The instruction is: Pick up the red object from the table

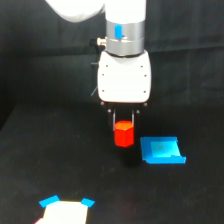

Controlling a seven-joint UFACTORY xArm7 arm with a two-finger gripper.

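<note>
Gripper (123, 121) fingers clamped on red object (123, 135), block upright directly beneath, just left of blue patch (161, 150), above table (30, 165).

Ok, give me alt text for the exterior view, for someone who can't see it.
A white gripper points straight down with a small red object between its fingers, over a black table. A flat blue patch lies just to the exterior view's right, and a white, blue-cornered item sits at the bottom edge.
</note>
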